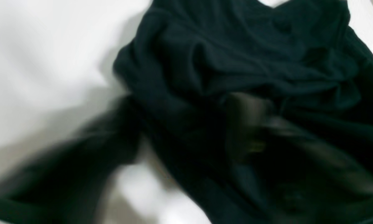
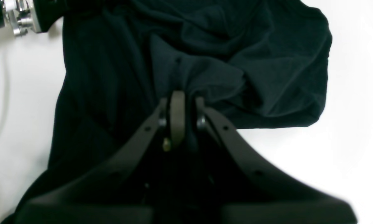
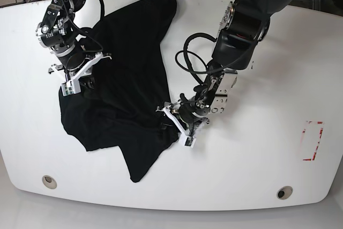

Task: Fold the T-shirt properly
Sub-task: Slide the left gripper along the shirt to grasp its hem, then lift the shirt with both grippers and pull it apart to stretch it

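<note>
Step in hand, my read: grab-and-spread, no fold made yet. The table [image 3: 257, 148] is white w/ lots of bare room across the right half and lower strip of the base view; the T-shirt [image 3: 126, 73] lies crumpled over the left-center, running from the top edge down to a tail at lower center, well inside the table rim. Right gripper [image 2: 177, 99], upper left in base view, is clamped tight on a bunched ridge of cloth, jaws nearly together. Left gripper [image 3: 181, 119], center of base view, sits at the shirt's right edge, low on the fabric; its wrist view is blurred, but it's about half open, not yet pinching cloth. Next move prob needs a firm hold on that edge, then both arms pulling apart toward the bare right side to flatten it. Red mark [image 3: 312, 140] far right, well apart.
</note>
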Tool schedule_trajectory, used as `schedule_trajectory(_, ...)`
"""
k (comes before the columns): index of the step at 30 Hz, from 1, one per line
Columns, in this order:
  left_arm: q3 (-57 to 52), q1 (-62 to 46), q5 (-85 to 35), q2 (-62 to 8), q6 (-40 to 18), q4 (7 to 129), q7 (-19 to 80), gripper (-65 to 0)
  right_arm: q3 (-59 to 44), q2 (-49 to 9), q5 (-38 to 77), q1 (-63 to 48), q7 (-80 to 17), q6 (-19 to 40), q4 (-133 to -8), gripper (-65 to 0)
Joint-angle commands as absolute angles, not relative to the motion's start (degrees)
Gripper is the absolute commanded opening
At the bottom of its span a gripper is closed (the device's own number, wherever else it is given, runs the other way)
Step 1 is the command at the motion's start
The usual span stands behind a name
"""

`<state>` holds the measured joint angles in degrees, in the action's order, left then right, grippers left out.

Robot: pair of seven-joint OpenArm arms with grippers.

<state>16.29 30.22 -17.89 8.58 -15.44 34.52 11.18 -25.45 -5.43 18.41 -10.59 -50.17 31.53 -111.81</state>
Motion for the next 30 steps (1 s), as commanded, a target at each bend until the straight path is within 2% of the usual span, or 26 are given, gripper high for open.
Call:
schedule_trajectory(1,16.4,31.52,-18.15,9.0,-15.69,35.03,9.45,-47.8,-25.63,-6.11,19.47,-10.15,-48.75,31.52,-113.1,-64.7)
schedule_trajectory(4,16.31,31.52,-18.15,9.0,-15.69,35.03,9.27,-57.5,-25.63,-6.11,19.47,-10.07,-48.75,31.52,-113.1,-64.7)
schedule_trajectory(7,16.22,31.52,-18.24,9.0,-15.69,35.3,9.27,-60.7,-25.63,-6.11,19.47,-9.98,-48.75,31.52,-113.1,-64.7)
schedule_trajectory(11,16.04,31.43,-18.51,9.0,-15.87,37.49,9.27,-61.2,-25.63,-6.2,19.47,-9.89,-48.75,31.52,-113.1,-64.7)
schedule_trajectory(16,16.04,28.09,-19.74,6.99,-15.87,46.11,10.24,-61.2,-25.63,-6.29,19.47,-9.36,-48.75,31.52,-114.07,-64.7)
schedule_trajectory(30,15.69,24.57,-34.42,-4.26,-15.69,68.53,19.38,-61.0,-25.89,-8.48,19.38,-3.38,-48.75,31.52,-114.33,-64.7)
